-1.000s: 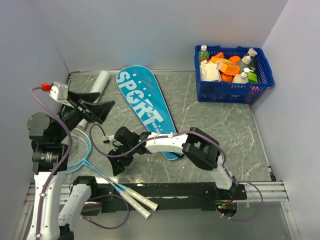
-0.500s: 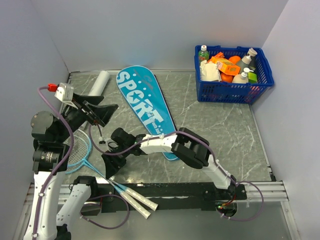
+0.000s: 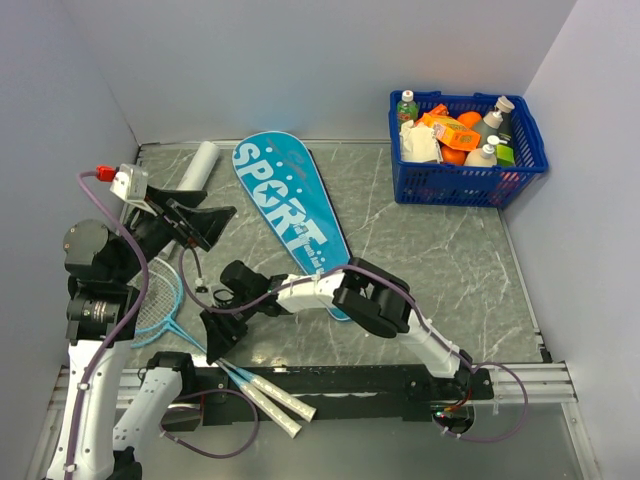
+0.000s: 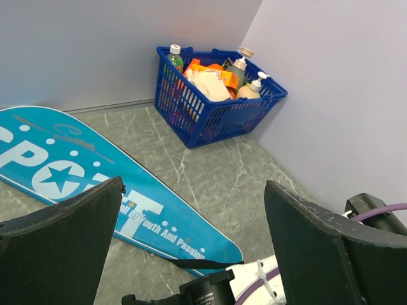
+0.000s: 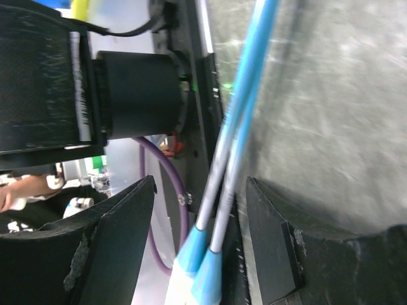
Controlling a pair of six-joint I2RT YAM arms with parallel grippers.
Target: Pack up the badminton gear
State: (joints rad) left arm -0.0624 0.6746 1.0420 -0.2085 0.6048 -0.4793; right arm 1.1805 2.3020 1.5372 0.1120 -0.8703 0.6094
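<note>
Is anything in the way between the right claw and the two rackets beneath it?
Nothing visible is in the way. The right gripper is open, and the thin shafts of both rackets run side by side through the gap between its fingers. Nothing sits between the fingers and the shafts.

Bag (image 3: 290,215): teal, white SPORT lettering, a white star, scattered white dots. Rackets (image 3: 165,300): light-blue frames, shafts pale blue to silver, handles white. Table (image 3: 430,250): grey-green, marbled with thin white veins. Basket (image 3: 520,165): deep blue, open lattice; orange, white and green packaging inside. Roll (image 3: 200,165) white. Robot arms (image 3: 310,290) white and black, cables (image 3: 130,270) purple. Walls (image 3: 300,60) pale lilac.
</note>
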